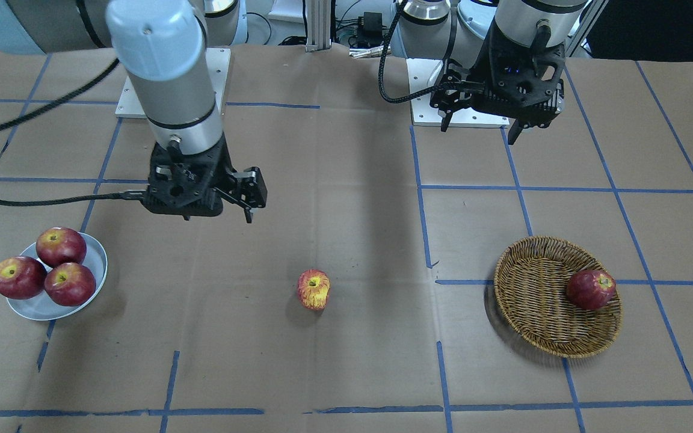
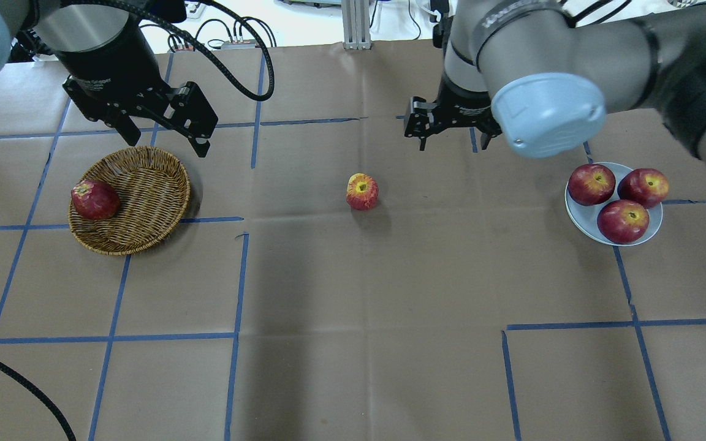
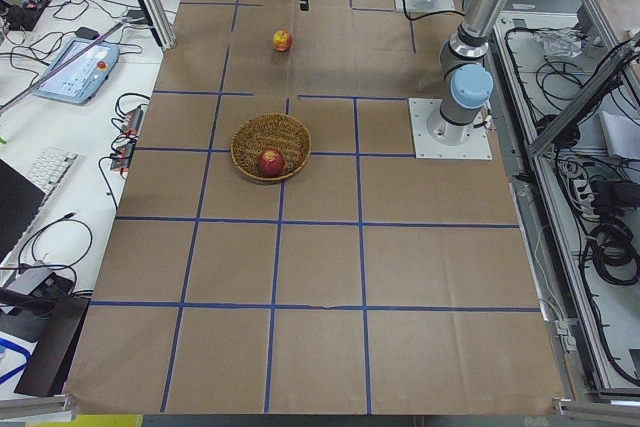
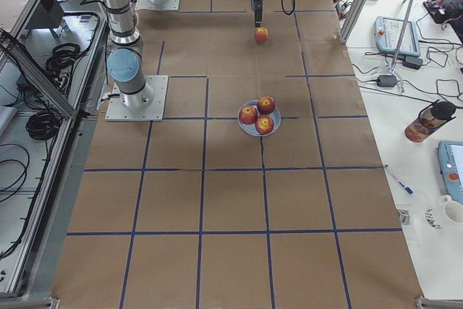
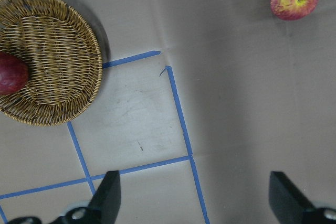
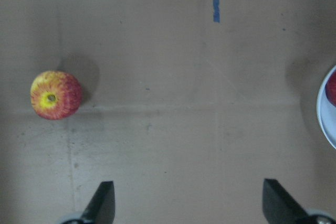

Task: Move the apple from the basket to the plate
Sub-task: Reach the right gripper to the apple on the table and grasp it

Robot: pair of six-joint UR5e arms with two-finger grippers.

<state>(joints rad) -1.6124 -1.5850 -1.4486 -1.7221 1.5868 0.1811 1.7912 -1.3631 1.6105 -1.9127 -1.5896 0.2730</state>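
The apple (image 2: 362,192) is red with yellow streaks and a yellow top. The basket (image 2: 144,202) is brown woven wicker, and the apple in it (image 2: 94,199) is dark red. The plate (image 2: 580,219) is pale grey-white, its three apples (image 2: 591,184) red with yellow at the stems; the paper (image 2: 390,306) is brown, gridded with blue tape (image 2: 144,337).

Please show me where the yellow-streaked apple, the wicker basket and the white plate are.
yellow-streaked apple (image 2: 362,191): overhead view, top near the stem hollow.
wicker basket (image 2: 144,196): overhead view, bare woven floor.
white plate (image 1: 35,308): front-facing view, bare rim nearest the camera.
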